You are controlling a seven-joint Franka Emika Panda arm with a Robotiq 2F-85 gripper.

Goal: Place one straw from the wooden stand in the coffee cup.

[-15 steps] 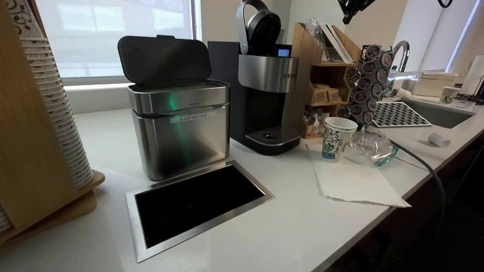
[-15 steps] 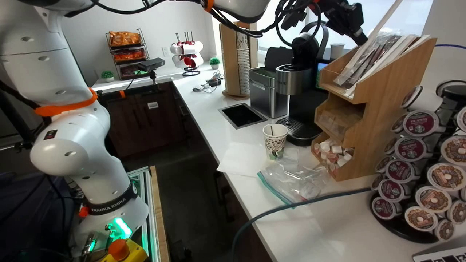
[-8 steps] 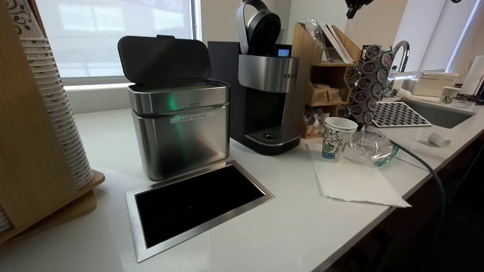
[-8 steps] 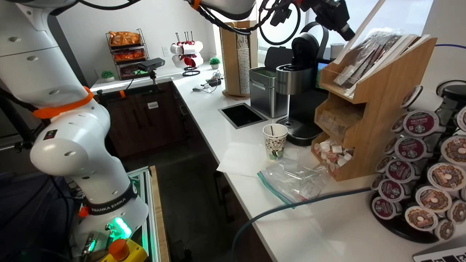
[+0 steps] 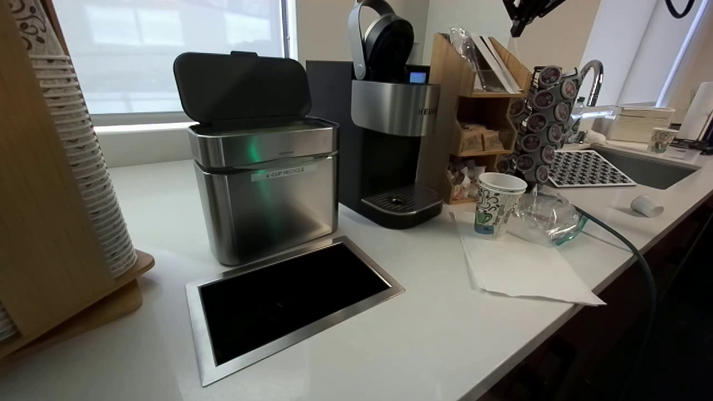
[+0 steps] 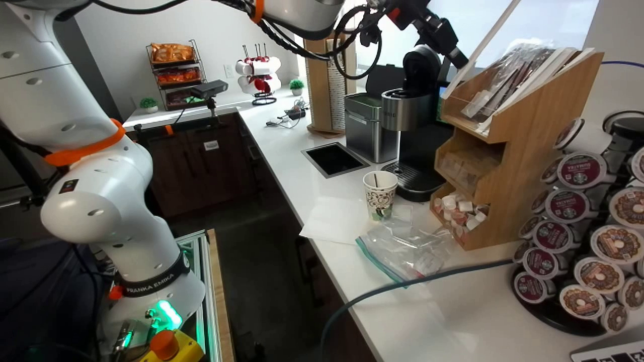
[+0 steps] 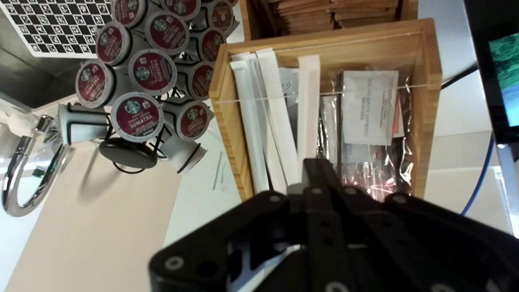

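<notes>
Held a white straw (image 7: 309, 109) clamped in the gripper (image 6: 460, 59), with the fingertips (image 7: 312, 169) drawn together on it. Had it tilted in an exterior view, running up out of the frame at the top and down to the top compartment's edge on the wooden stand (image 6: 523, 151). Could not tell from there whether touching that edge or passing clear. Looked over the same compartment in the wrist view, with more straws (image 7: 248, 129) along one side and sachets (image 7: 369, 107) in clear plastic on the other. Saw the coffee cup (image 6: 381, 198) in both exterior views, upright on white paper (image 5: 523, 267) on the counter (image 5: 434, 301), lower down and well apart from the gripper. Made out a thin dark stick (image 6: 376, 180) inside the cup. Noticed a clear plastic bag (image 6: 407, 249) just beside the cup, the coffee machine (image 5: 396, 108) next to the stand with its head raised, small tubs (image 6: 459, 211) in the bottom compartment, and coffee pods (image 6: 567, 205) on the stand's side away from the machine.
</notes>
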